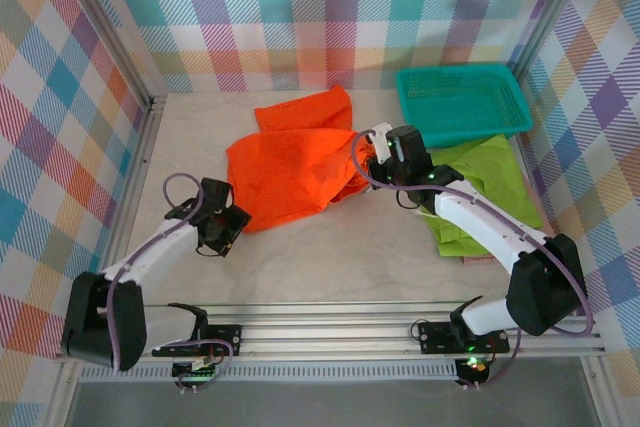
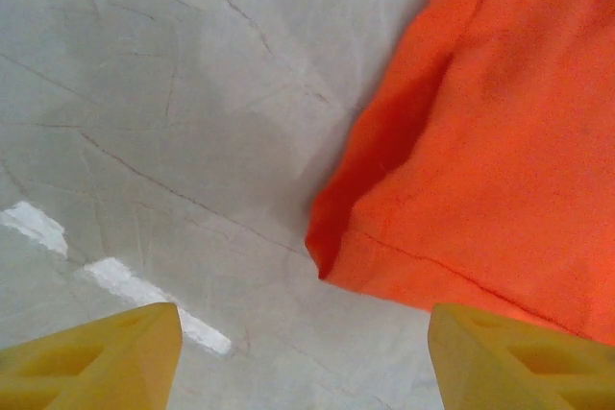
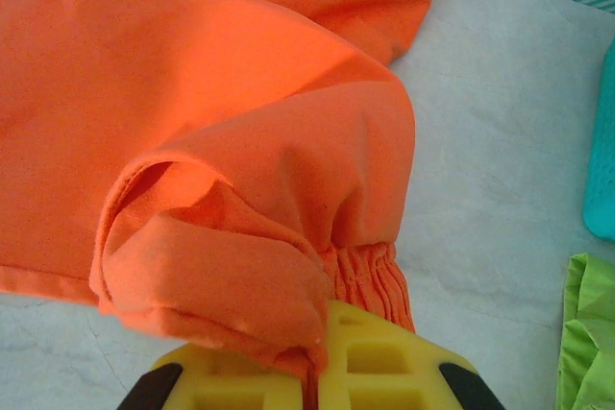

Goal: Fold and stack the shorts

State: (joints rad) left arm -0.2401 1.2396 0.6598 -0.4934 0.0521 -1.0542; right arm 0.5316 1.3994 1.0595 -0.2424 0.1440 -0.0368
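Top external: right claw (image 1: pixel 368 150) pinching orange shorts (image 1: pixel 290 172); left claw (image 1: pixel 228 228) agape, empty; teal basket (image 1: pixel 455 71), green shorts (image 1: pixel 495 177) beside.

Illumination is bright, even and diffuse. Shadows on the bench (image 1: pixel 330 257) are faint and soft-edged. Wrist views are slightly soft; the orange shorts (image 3: pixel 192 93) render oversaturated.

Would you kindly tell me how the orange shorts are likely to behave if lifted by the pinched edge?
Probably floppy: the orange shorts bunch and fold over where the right pincer pinches them. Likely light, since the thin cloth drapes in soft folds. The free part would probably drag across the table rather than lift flat.
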